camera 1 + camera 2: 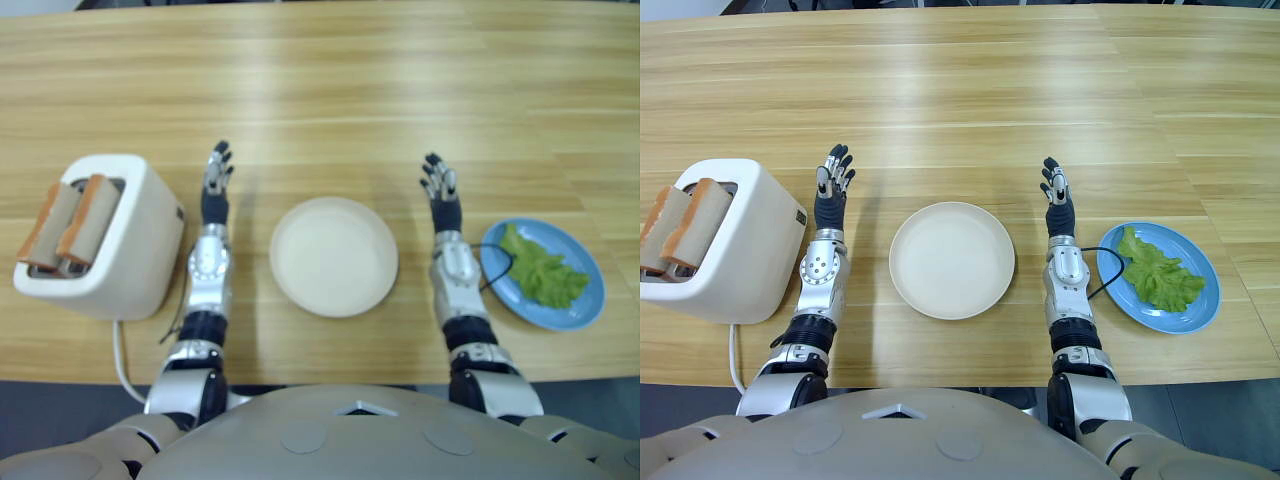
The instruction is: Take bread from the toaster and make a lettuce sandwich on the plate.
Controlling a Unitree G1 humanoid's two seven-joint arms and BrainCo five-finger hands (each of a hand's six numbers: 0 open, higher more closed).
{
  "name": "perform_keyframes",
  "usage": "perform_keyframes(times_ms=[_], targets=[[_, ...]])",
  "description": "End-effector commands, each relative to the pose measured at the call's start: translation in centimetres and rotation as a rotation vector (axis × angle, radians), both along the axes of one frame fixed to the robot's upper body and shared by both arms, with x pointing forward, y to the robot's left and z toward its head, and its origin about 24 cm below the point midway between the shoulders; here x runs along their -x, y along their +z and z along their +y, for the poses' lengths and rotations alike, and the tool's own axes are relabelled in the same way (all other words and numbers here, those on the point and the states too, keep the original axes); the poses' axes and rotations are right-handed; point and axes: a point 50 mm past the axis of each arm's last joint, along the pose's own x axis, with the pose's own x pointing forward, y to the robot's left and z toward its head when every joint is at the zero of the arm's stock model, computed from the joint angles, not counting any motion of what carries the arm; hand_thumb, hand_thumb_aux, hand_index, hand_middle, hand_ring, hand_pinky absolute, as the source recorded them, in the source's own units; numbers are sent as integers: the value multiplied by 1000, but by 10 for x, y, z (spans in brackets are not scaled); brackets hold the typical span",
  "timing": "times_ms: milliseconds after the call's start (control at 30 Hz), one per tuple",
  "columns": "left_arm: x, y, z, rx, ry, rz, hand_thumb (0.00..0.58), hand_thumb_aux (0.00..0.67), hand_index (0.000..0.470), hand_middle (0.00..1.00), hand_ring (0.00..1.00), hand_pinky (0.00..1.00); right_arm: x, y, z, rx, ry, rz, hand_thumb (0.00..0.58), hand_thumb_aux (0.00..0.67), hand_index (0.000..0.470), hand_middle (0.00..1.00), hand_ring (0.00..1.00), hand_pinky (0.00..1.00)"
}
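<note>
A white toaster (120, 250) stands at the left of the wooden table, with two slices of bread (65, 220) sticking up out of its slots. A round cream plate (333, 255) lies bare in the middle. At the right, a blue plate (590, 275) holds a green lettuce leaf (542, 270). My left hand (216, 180) hovers above the table between toaster and cream plate, fingers stretched forward, holding nothing. My right hand (440, 190) hovers between the cream plate and the blue plate, fingers straight and open.
The toaster's white cord (120, 360) runs off the near table edge. A thin black cable (495, 270) loops beside my right wrist, over the blue plate's rim. Bare wooden tabletop (330, 90) stretches beyond both hands.
</note>
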Motion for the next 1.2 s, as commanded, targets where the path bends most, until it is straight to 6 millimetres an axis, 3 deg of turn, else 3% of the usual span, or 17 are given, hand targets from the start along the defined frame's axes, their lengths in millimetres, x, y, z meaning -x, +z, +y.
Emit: perform_keyframes(times_ms=[33, 433, 500, 633, 733, 867, 1067, 1200], targets=[[1, -4, 3, -4, 8, 19, 0, 0, 0, 0, 0, 0, 3, -4, -1, -8, -8, 17, 0, 0, 0, 0, 0, 0], [2, 3, 0, -72, -4, -5, 0, 0, 0, 0, 0, 0, 3, -6, -2, -12, -13, 28, 0, 0, 0, 0, 0, 0], [5, 19, -4, -118, -22, -75, 0, 0, 0, 0, 0, 0, 3, -6, -1, -13, -12, 30, 0, 0, 0, 0, 0, 0], [23, 95, -2, -238, -56, -281, 0, 0, 0, 0, 0, 0, 3, -9, 2, -15, -14, 39, 0, 0, 0, 0, 0, 0], [42, 141, 9, -325, -42, -354, 0, 0, 0, 0, 0, 0, 3, -10, 4, -17, -16, 45, 0, 0, 0, 0, 0, 0], [66, 184, 36, -313, -40, -345, 0, 0, 0, 0, 0, 0, 5, -14, 6, -20, -30, 53, 0, 0, 0, 0, 0, 0], [103, 228, 80, -527, 39, -303, 0, 0, 0, 0, 0, 0, 9, -20, 9, -22, -49, 79, 0, 0, 0, 0, 0, 0], [120, 231, 125, -774, 242, -150, 0, 0, 0, 0, 0, 0, 11, -21, 8, -24, -61, 80, 0, 0, 0, 0, 0, 0]])
